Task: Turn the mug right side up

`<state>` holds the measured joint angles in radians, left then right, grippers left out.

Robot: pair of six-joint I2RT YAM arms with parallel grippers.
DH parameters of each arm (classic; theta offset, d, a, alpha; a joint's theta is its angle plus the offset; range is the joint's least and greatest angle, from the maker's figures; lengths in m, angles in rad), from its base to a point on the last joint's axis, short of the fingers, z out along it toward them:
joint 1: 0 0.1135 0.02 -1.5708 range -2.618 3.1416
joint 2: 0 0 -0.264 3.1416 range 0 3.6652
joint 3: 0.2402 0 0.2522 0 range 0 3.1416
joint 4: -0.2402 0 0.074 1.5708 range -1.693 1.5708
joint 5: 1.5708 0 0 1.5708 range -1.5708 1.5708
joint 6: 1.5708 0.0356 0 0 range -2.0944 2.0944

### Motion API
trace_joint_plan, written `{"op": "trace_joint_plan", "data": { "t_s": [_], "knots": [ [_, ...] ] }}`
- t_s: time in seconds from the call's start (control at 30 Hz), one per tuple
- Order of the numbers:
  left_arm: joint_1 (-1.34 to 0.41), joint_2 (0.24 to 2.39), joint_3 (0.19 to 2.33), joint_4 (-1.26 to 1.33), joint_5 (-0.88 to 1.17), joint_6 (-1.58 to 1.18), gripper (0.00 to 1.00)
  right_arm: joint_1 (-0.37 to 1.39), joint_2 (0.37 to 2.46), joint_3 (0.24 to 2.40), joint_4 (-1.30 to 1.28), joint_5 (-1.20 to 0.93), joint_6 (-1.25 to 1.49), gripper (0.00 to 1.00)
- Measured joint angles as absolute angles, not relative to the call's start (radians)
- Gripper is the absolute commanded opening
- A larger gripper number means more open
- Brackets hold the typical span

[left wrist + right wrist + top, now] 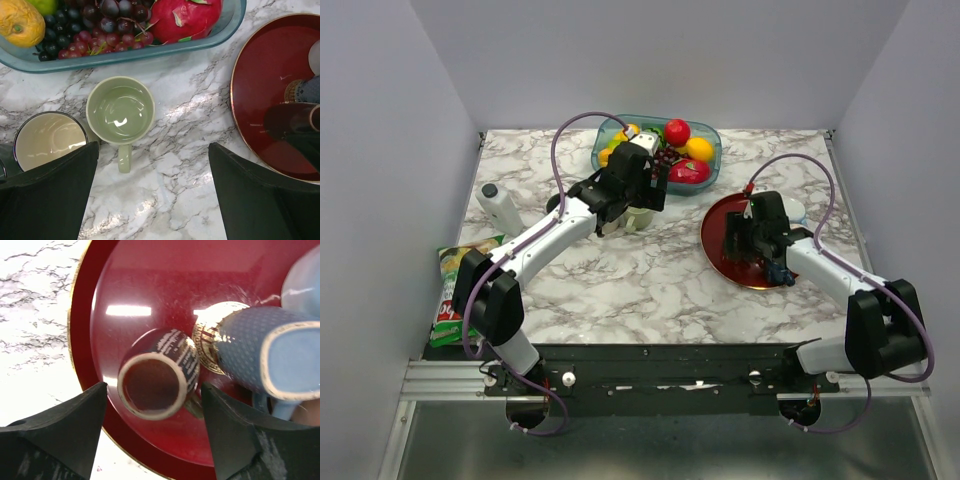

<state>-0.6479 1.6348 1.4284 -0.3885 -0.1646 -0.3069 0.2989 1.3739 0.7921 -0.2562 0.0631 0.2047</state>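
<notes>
A pale green mug [120, 109] stands upright on the marble table, mouth up and handle toward the camera. My left gripper [152, 195] hangs open and empty just above and in front of it; it also shows in the top view [638, 205]. A dark printed mug [157, 382] stands upside down on the red plate [150, 285], its base toward the camera. A blue dotted mug [260, 352] stands upside down beside it, with a small gap between them. My right gripper [152, 430] is open, its fingers either side of the dark mug and apart from it.
A teal fruit bowl [658, 145] with grapes and fruit sits behind the green mug. A black-rimmed cream cup [47, 140] stands left of the green mug. A white bottle [500, 205] and a green snack bag [455, 285] are at the left edge.
</notes>
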Motion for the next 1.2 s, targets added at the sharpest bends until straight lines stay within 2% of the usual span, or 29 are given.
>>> {"op": "trace_joint_plan", "data": {
  "t_s": [0.27,0.4,0.67,0.97,1.1,1.2],
  "knots": [
    [-0.647,1.634,1.424,-0.382,-0.163,-0.303,0.99,0.299,1.377,0.783,-0.257,0.059,0.208,0.73],
    [-0.643,1.634,1.424,-0.382,-0.162,-0.303,0.99,0.299,1.383,0.784,-0.279,0.046,0.23,0.82],
    [-0.642,1.63,1.415,-0.382,-0.15,-0.304,0.99,0.299,1.387,0.796,-0.32,0.027,0.276,0.82],
    [-0.641,1.615,1.41,-0.381,-0.144,-0.305,0.99,0.299,1.388,0.796,-0.343,-0.012,0.299,0.67],
    [-0.64,1.609,1.399,-0.374,-0.144,-0.307,0.99,0.299,1.388,0.796,-0.348,-0.012,0.301,0.52],
    [-0.64,1.608,1.395,-0.373,-0.142,-0.311,0.99,0.299,1.391,0.797,-0.353,-0.012,0.306,0.48]
  ]
}}
